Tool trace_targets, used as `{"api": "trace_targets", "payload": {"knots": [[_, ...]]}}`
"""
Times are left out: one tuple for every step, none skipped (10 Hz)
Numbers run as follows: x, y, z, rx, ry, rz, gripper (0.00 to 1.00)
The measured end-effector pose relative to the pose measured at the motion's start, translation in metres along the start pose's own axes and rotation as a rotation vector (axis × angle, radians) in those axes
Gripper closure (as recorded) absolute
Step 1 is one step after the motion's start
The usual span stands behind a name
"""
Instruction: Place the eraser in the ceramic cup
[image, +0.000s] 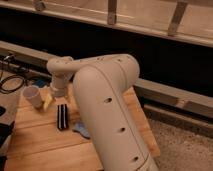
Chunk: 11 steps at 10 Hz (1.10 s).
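Observation:
The ceramic cup (32, 96) is small, white and upright at the left of the wooden table (40, 145). A black striped block (62, 116), which looks like the eraser, lies flat on the table to the right of the cup. My gripper (49, 102) hangs from the white arm (107, 100), low over the table between the cup and the block, close to the cup's right side. Its tip looks pale yellow. The block lies apart from it, on the wood.
A small blue object (81, 129) lies on the table just right of the block, partly under the arm. Black cables (12, 82) lie at the far left. A dark wall and a rail (165, 95) run behind the table. Speckled floor (185, 147) is at the right.

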Motion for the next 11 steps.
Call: {"api": "trace_targets", "payload": {"knots": [[0.0,-0.002,-0.001,0.006,0.007,0.004,0.2],[0.003,-0.007,0.001,0.012,0.023,0.01,0.2],[0.008,-0.008,0.01,0.012,0.041,0.012,0.2],[0.012,-0.01,0.019,0.012,0.058,0.018,0.2],[0.015,-0.013,0.026,0.012,0.072,0.026,0.2],[0.019,-0.016,0.029,0.013,0.084,0.035,0.2],[0.02,-0.016,0.032,0.018,0.091,0.038,0.2],[0.021,-0.016,0.036,0.025,0.096,0.039,0.2],[0.021,-0.015,0.04,0.038,0.1,0.041,0.2],[0.019,-0.017,0.044,0.059,0.1,0.046,0.2],[0.016,-0.016,0.048,0.074,0.087,0.054,0.2]]}}
